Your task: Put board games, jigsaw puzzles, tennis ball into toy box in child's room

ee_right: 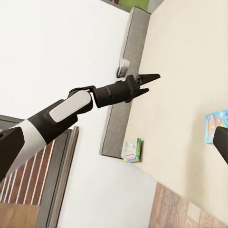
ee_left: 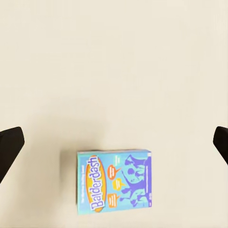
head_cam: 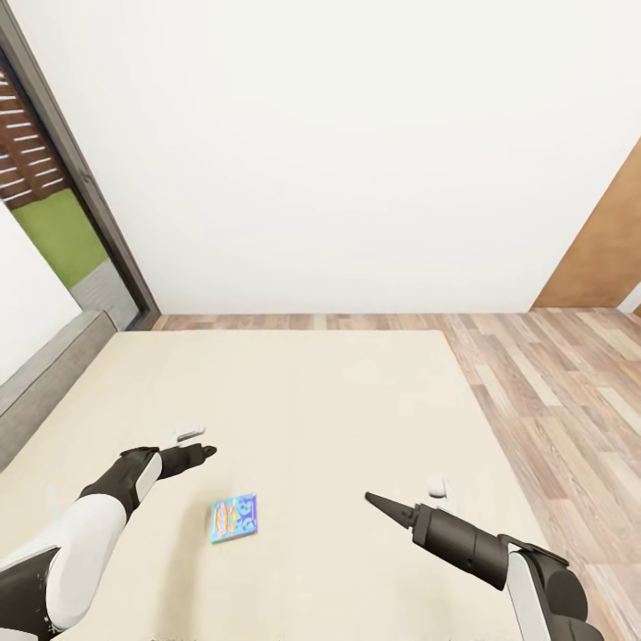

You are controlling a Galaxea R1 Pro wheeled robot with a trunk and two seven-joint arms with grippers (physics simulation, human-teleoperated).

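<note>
A blue cartoon-printed board game (head_cam: 235,518) lies flat on the cream bed (head_cam: 294,401), between my two arms. My left gripper (head_cam: 206,450) hovers above the mattress just beyond the box and to its left. It is open, and its dark fingers (ee_left: 10,146) stand wide apart with the blue box (ee_left: 114,183) lying just short of the gap. My right gripper (head_cam: 374,499) hangs open over the mattress to the right of the box, holding nothing. A second, green-printed board game (ee_right: 132,150) lies at the mattress edge beside the grey bed frame (ee_right: 124,71).
A white wall (head_cam: 356,151) stands behind the bed. Wood-plank floor (head_cam: 552,392) runs along the bed's right side toward a wooden door (head_cam: 605,258). A dark-framed glass door (head_cam: 80,196) is at the left, with the grey bed frame (head_cam: 40,378) below it.
</note>
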